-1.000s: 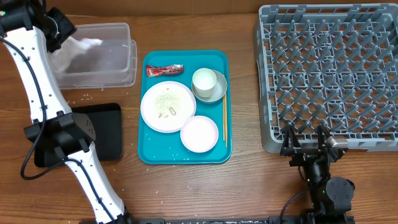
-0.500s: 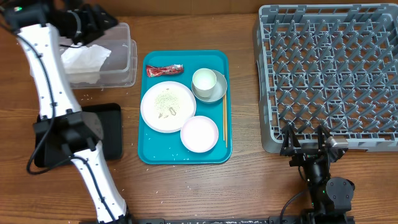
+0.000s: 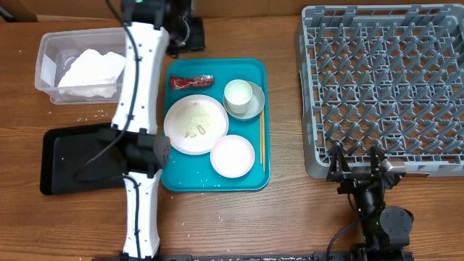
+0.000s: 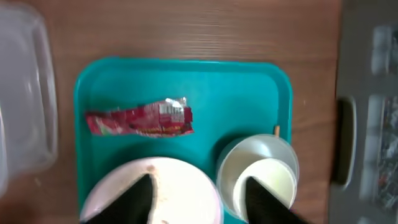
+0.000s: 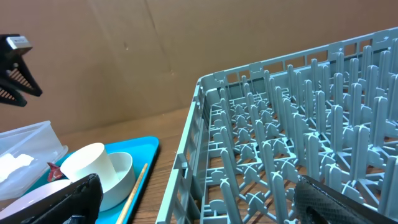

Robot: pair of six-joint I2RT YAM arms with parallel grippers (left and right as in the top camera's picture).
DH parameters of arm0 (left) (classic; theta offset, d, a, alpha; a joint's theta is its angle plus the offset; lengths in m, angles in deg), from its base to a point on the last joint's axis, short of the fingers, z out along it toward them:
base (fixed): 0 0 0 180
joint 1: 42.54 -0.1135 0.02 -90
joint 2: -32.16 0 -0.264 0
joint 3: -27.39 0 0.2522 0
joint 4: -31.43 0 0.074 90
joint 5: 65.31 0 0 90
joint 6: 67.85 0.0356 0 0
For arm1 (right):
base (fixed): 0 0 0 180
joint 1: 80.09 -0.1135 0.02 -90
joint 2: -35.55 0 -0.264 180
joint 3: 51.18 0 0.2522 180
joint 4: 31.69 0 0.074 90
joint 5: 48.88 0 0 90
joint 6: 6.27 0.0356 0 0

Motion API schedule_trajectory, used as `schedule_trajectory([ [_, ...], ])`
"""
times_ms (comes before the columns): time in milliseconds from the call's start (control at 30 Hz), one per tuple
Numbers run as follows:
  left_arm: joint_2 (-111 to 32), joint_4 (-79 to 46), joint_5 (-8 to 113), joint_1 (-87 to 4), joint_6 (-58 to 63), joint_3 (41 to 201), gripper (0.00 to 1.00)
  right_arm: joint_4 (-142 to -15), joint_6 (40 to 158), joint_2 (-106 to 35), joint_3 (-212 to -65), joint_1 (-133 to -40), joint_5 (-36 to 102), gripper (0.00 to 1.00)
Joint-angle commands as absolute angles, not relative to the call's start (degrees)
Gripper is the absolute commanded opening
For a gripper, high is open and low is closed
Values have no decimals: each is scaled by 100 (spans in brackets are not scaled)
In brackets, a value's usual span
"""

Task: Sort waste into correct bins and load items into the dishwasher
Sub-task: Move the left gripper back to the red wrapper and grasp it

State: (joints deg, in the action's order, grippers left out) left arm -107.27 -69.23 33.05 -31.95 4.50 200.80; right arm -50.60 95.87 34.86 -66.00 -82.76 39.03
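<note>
The crumpled napkin (image 3: 90, 67) lies in the clear tub (image 3: 47, 51). The red wrapper (image 3: 192, 81) (image 4: 140, 120) lies at the teal tray's far end. My left gripper (image 3: 190, 35) (image 4: 199, 202) hovers open and empty above it. The large plate (image 3: 196, 125) (image 4: 155, 186) holds rice scraps. The cup (image 3: 238, 93) (image 4: 267, 180) stands in the grey bowl (image 3: 255, 107). The smaller dish (image 3: 233, 156) and chopsticks (image 3: 262, 141) lie on the tray. My right gripper (image 3: 359, 170) (image 5: 199, 205) is open and empty at the dish rack's (image 3: 384, 87) (image 5: 298, 124) front edge.
The black tray (image 3: 80, 156) lies at the front left, partly behind my left arm. The teal tray (image 3: 174, 174) sits mid-table. The wood between tub and black tray is bare. The left arm crosses the table from front to back.
My left arm has swung right, from over the clear tub to above the teal tray's far end. The napkin now lies in the tub. The right arm has not moved.
</note>
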Motion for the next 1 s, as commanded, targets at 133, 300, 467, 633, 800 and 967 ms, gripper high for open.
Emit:
schedule_trajectory([
  [133, -11130, -6896, 2770, -3046, -2992, 20012, 56, -5027, 9572, 3538, -6541, -8298, 3958, 100],
  [300, -11565, -6883, 3378, -3079, -3829, 20012, 56, -5027, 9572, 3538, -6541, -8298, 3958, 100],
  [467, -12052, -6859, 4003, -3094, -4341, 20012, 53, -5027, 9572, 3538, -6541, -8298, 3958, 100],
  [633, -12238, -6660, 3994, -3191, -4726, 20012, 52, -5027, 9572, 3538, -6541, -8298, 3958, 100],
  [800, -12268, -6562, 3972, -3258, -5032, 20012, 54, -5027, 9572, 3538, -6541, -8298, 3958, 100],
  [967, -12443, -6573, 3937, -3245, -5145, 20001, 54, -5027, 9572, 3538, -6541, -8298, 3958, 100],
])
